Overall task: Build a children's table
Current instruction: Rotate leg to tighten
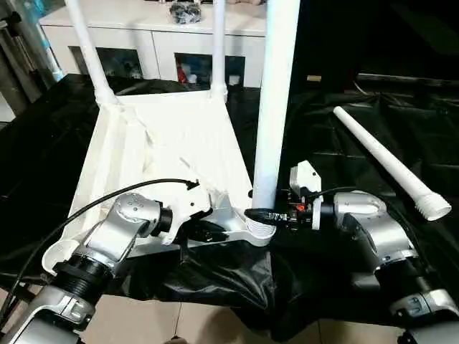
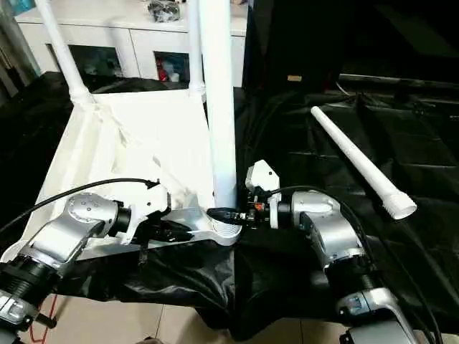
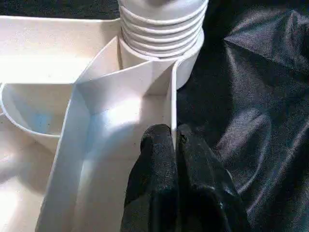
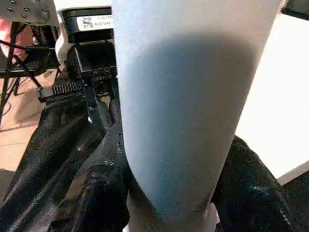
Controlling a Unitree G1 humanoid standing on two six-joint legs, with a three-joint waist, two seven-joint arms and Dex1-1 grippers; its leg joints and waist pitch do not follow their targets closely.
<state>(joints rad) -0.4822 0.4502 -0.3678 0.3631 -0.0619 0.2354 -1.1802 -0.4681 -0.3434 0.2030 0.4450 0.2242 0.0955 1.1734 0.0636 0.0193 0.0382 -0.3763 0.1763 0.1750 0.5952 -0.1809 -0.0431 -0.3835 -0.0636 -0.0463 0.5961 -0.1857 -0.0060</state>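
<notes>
1. The left gripper (image 1: 204, 231) has its fingers (image 3: 159, 159) clenched on a thin upright rib of the children's table (image 1: 168, 154), which lies upside down on the black-draped tabletop (image 1: 401, 122). Judged from the left wrist view, this pinch steadies the near corner; it should stay firm and low so the top cannot tilt or slide.
2. Two legs already stand in the far corners: far left leg (image 1: 90, 50) and far right leg (image 1: 218, 46).
3. The near right leg (image 1: 276, 93) stands upright with its ribbed end in the near right corner socket (image 1: 259, 233). To do this step well, the leg likely needs to stay plumb and be pressed or twisted straight down until its ribs seat fully.
4. The right gripper (image 1: 264, 215) grasps that leg low down, just above the socket; its fingers wrap the tube's base.
5. A spare leg (image 1: 387, 161) lies well apart to the right on the black cloth, with open room around it.
6. The socket sits at the tabletop's near edge, with floor (image 1: 208, 322) just below; any downward push risks tipping the corner over the edge.
</notes>
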